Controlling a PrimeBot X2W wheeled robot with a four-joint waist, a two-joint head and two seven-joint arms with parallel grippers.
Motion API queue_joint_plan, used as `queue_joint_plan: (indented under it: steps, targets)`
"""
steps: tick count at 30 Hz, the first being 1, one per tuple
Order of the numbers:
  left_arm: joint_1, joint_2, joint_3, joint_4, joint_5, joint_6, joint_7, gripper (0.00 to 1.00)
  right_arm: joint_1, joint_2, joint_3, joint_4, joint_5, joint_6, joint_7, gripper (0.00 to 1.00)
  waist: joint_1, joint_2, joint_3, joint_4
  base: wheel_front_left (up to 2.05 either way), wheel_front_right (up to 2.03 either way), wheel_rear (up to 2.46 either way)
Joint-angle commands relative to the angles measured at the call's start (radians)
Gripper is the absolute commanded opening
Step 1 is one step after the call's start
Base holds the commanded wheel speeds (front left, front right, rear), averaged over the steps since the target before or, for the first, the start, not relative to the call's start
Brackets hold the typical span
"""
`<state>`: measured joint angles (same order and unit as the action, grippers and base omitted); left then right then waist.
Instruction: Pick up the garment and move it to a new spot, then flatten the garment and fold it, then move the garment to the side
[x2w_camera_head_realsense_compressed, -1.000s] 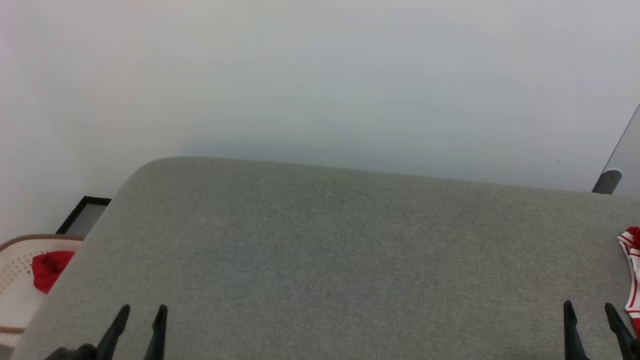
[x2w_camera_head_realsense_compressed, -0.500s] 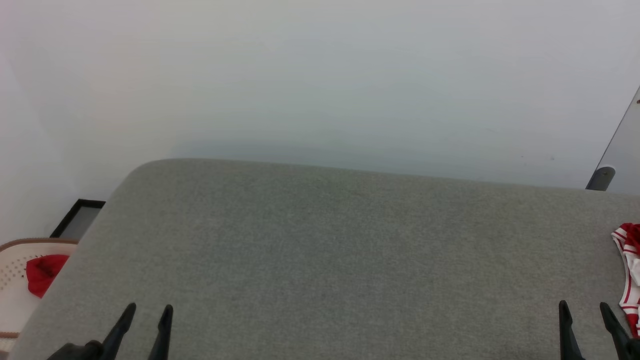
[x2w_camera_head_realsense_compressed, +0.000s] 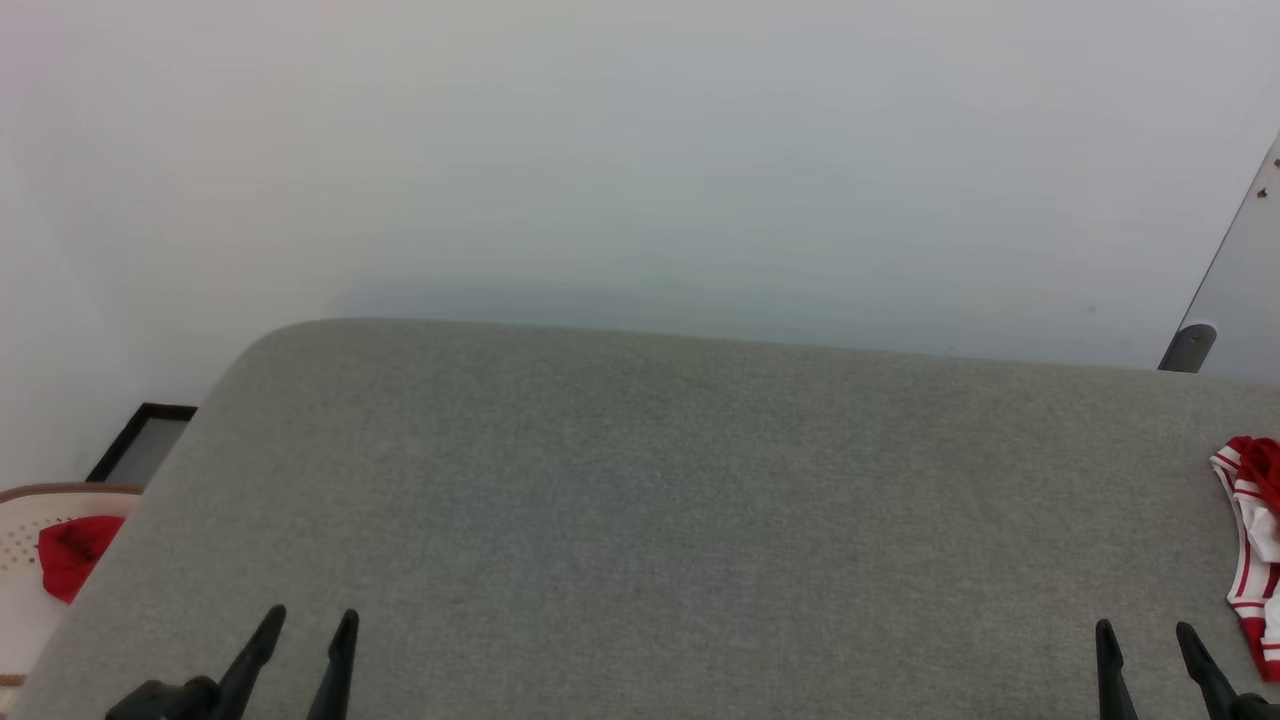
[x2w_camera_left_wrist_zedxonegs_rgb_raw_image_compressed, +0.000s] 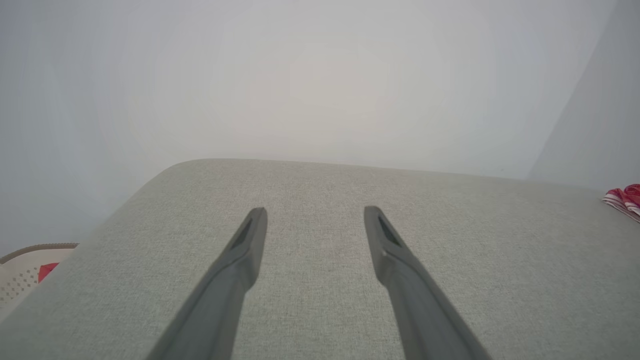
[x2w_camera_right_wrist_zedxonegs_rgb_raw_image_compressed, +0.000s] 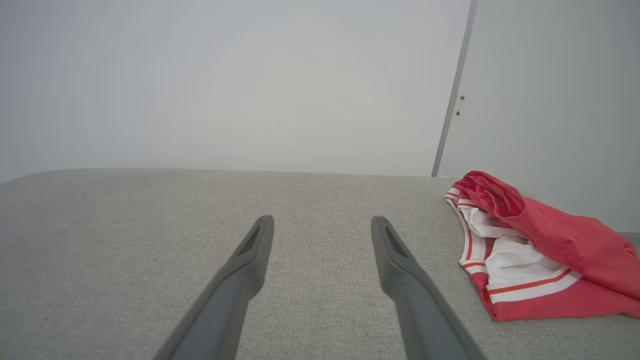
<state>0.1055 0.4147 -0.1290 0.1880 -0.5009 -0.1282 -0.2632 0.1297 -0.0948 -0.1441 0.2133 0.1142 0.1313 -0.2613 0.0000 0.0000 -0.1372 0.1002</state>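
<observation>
The garment, red with white parts and red-and-white striped trim, lies bunched on the grey padded table at its right end. The head view catches only its left edge; the left wrist view shows a sliver of it. My right gripper is open just left of the garment, with nothing between its fingers, which hover over bare fabric. My left gripper is open and empty near the table's front left.
A beige perforated basket holding a small red cloth stands off the table's left edge. A black-framed panel leans behind it. A white wall runs behind the table, with a grey door edge at the far right.
The whole head view has shifted left, so the camera has turned right and a little more of the garment shows. Both grippers stay open.
</observation>
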Motion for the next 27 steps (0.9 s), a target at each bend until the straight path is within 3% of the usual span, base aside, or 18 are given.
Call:
queue_joint_plan:
  steps: [1, 4, 5, 12, 27]
  targets:
    - [-0.011, 0.004, -0.003, 0.006, -0.009, -0.003, 0.000, 1.00, 0.003, 0.000, 0.005, -0.002, 0.007, -0.001, -0.004, 1.00, 0.0000, 0.0000, 0.001, -0.002, 0.00, 0.00, 0.00]
    - [-0.016, 0.010, -0.018, 0.016, -0.028, -0.003, 0.000, 1.00, 0.000, -0.001, 0.006, -0.002, 0.010, -0.001, -0.004, 1.00, 0.0000, 0.0000, 0.002, -0.004, 0.00, 0.00, 0.00]
    - [-0.004, 0.007, -0.021, 0.020, -0.026, 0.000, 0.000, 0.00, 0.001, 0.001, 0.004, 0.003, 0.000, 0.000, 0.000, 0.00, 0.0000, 0.0000, 0.002, -0.004, 0.00, 0.00, 0.00]
    - [0.040, -0.046, -0.043, 0.070, -0.029, 0.001, 0.001, 0.00, 0.027, 0.017, 0.004, 0.063, 0.002, 0.000, 0.008, 0.00, 0.0000, 0.0000, 0.002, -0.004, 0.00, 0.00, 0.00]
    - [-0.014, -0.107, 0.013, 0.069, -0.246, 0.000, 0.074, 0.00, -0.029, 0.022, 0.007, 0.057, 0.298, 0.000, 0.083, 0.00, 0.0000, 0.0000, 0.019, -0.016, 0.00, 0.00, 0.00]
